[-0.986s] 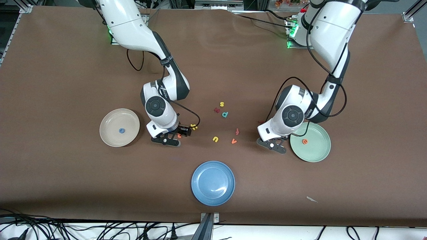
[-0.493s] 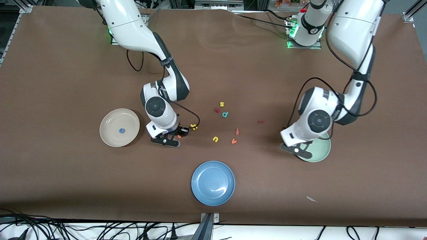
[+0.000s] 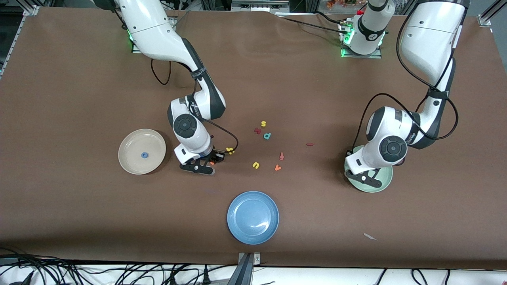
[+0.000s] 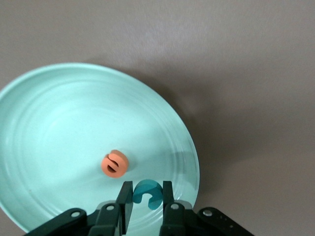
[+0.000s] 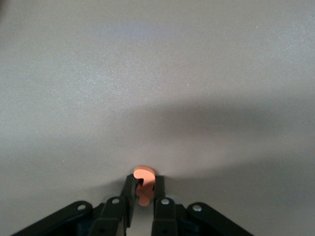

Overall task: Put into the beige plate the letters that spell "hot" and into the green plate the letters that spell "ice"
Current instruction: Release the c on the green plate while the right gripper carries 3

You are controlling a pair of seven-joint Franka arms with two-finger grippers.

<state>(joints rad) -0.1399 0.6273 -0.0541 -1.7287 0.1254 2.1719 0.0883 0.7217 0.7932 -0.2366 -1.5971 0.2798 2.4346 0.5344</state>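
The right claw [image 5: 143, 192] pinches the orange t [image 5: 143, 184] off the desk [image 3: 79, 79] for the beige plate [image 3: 130, 162], while the left claw [image 4: 147, 199] grips the teal c [image 4: 146, 192] above the green plate [image 4: 59, 108].

A brown table [image 3: 79, 221] with black cables [image 3: 119, 273] along its near edge.

Blue o [image 3: 145, 155] in beige plate [image 3: 130, 163]; orange e [image 4: 114, 163] in green plate [image 4: 49, 123].
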